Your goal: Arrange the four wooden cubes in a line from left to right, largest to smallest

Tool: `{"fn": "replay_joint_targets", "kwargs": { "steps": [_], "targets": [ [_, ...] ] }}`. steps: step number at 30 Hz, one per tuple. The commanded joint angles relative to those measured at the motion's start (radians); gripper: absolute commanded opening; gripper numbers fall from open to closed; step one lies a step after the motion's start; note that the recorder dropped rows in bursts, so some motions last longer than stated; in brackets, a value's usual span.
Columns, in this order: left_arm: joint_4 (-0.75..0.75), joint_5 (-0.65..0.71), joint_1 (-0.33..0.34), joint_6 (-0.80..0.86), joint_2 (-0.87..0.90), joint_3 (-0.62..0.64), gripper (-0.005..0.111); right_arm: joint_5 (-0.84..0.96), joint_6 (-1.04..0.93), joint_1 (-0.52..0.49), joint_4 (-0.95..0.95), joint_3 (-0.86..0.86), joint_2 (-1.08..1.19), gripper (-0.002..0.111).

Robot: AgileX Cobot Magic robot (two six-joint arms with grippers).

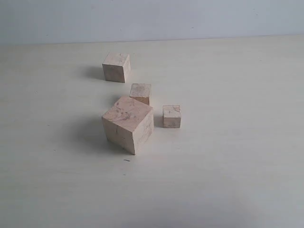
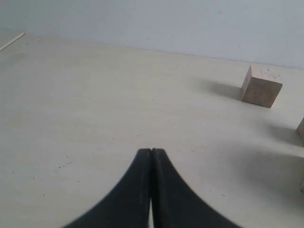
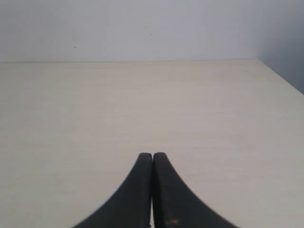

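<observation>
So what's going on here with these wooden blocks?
Nothing is being handled right now. Four wooden cubes sit loose on the table, not in a row: the largest cube nearest the camera, the smallest cube just right of it, the third cube behind, the second-largest cube farthest back. The left gripper and right gripper are both shut, empty, touching no cube.

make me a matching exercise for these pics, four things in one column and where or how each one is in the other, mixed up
Column one:
1 largest cube
2 second-largest cube
3 smallest cube
4 left fingers

Column two:
a rightmost cube in the exterior view
b pressed together, holding nothing
c nearest cube in the exterior view
d farthest back of the cubes

Pairs: 1-c, 2-d, 3-a, 4-b
</observation>
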Motion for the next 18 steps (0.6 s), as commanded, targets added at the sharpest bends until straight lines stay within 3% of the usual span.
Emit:
{"fn": "replay_joint_targets", "kwargs": {
  "steps": [1,4,9,14,18],
  "targets": [
    [-0.01,-0.011,-0.006,-0.001,-0.006,0.004,0.0,-0.014,0.0,0.001,0.0,0.004,-0.006,0.0],
    [-0.01,-0.011,-0.006,-0.001,-0.006,0.004,0.0,-0.051,0.0,0.001,-0.008,0.004,-0.006,0.0],
    [-0.01,-0.011,-0.006,-0.001,-0.006,0.004,0.0,-0.346,0.0,0.001,0.045,0.004,-0.006,0.0],
    [-0.01,-0.011,-0.006,-0.001,-0.006,0.004,0.0,-0.402,0.0,0.001,0.045,0.004,-0.006,0.0],
    [-0.01,-0.011,-0.006,-0.001,-0.006,0.004,0.0,-0.545,0.026,0.001,0.069,0.004,-0.006,0.0]
  ]
}}
